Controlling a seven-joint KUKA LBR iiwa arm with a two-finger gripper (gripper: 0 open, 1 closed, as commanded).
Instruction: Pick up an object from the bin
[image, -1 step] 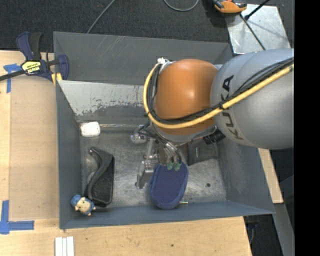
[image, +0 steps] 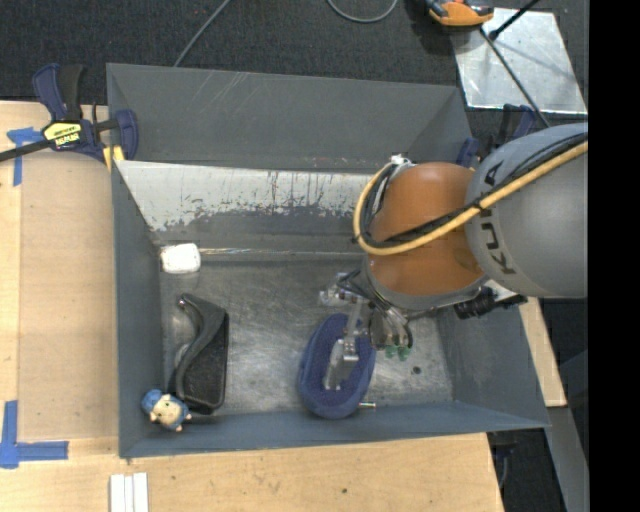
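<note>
Grey bin (image: 135, 300). Tool (image: 345, 362) is low over the blue oval loop (image: 322, 398) by the front wall, right of centre; its spread cannot be told. Well apart from it: black curved case (image: 205, 360) by the left wall, white block (image: 181, 260) in the back-left corner, small toy figure (image: 163, 408) in the front-left corner.

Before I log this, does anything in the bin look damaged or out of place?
Nothing stands out: the white block, black curved thing, small toy figure and blue oval thing under the claw lie loose, seemingly intact.
</note>
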